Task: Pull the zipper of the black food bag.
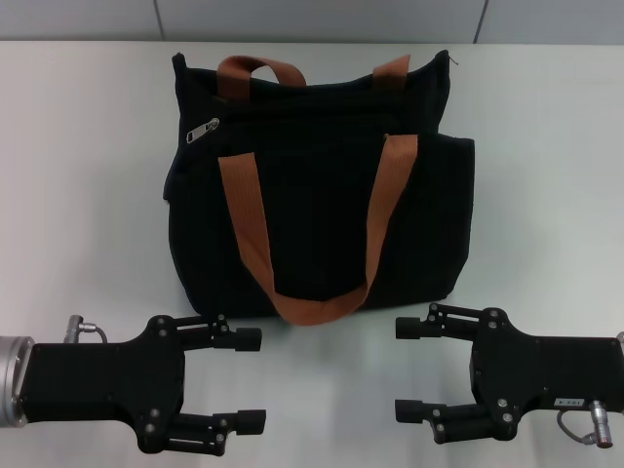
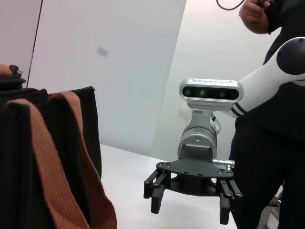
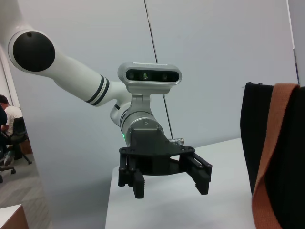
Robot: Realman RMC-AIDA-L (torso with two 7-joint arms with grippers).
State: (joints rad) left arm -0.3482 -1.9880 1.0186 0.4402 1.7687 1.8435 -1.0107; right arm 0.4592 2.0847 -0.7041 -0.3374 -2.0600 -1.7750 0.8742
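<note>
the black food bag (image 1: 322, 195) stands on the white table (image 1: 78, 175) ahead of both grippers, its near orange strap (image 1: 317, 307) hanging down to a spot between them. the left gripper (image 1: 252, 380) and the right gripper (image 1: 408, 370) hover low over the table on either side, fingers spread wide, holding nothing and pointing toward each other. the zipper (image 1: 203, 130) lies at the bag's upper corner, beyond the left gripper and well apart from it.

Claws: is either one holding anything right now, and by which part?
Nothing is held. The left claw and right claw are both open, clear of the soft black fabric food bag.
</note>
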